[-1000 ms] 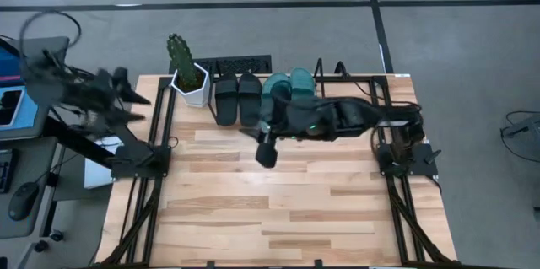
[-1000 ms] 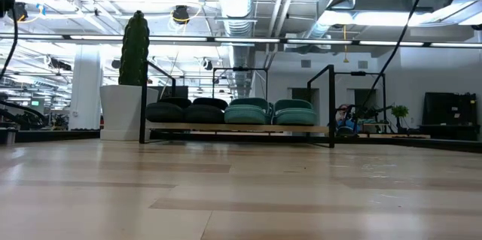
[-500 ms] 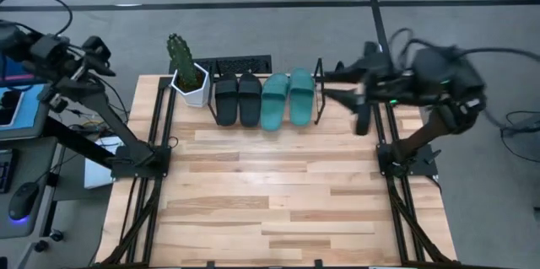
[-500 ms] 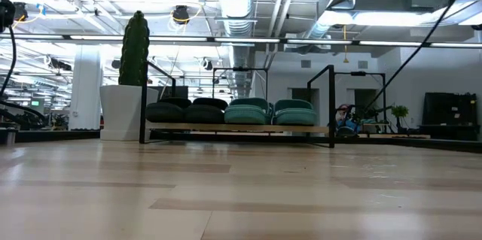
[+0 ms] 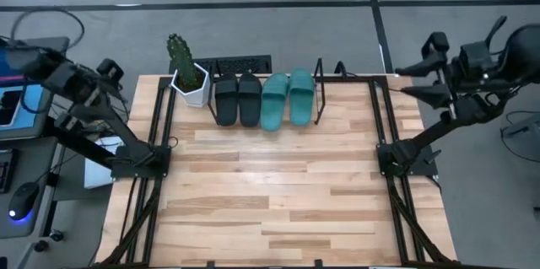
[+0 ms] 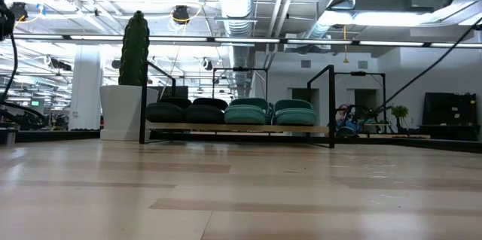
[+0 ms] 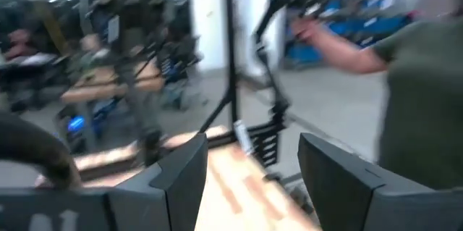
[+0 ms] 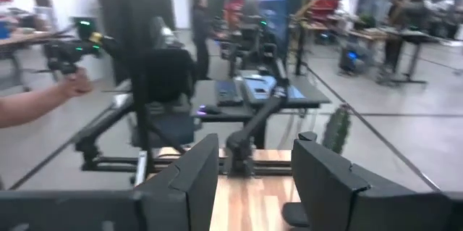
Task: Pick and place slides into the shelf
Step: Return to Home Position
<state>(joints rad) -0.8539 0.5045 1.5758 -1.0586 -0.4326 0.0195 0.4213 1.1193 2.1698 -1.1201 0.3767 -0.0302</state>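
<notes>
All four slides sit side by side on the shelf [image 5: 320, 92] at the table's far edge, soles on its wooden board: two black slides [image 5: 238, 99] and two teal slides [image 5: 288, 98]. From table height the black slides [image 6: 188, 110] and the teal slides [image 6: 271, 111] rest on the shelf [image 6: 237, 128]. My left gripper [image 5: 118, 82] is raised beyond the table's left edge, open [image 7: 253, 180] and empty. My right gripper [image 5: 413, 81] is raised at the far right corner, open [image 8: 253, 180] and empty.
A cactus in a white pot [image 5: 189, 79] stands at the shelf's left end, tall in the low view [image 6: 135, 48]. Black arm frames [image 5: 139, 164] [image 5: 405, 159] run along both table sides. A person [image 7: 419, 101] and an arm [image 8: 36, 108] show beyond the table. Bare wood lies near of the shelf.
My right arm has drawn back from over the teal slides, swinging toward the table's right edge and up to the far right corner. My left arm has shifted about beyond the left edge. The slides stayed on the shelf.
</notes>
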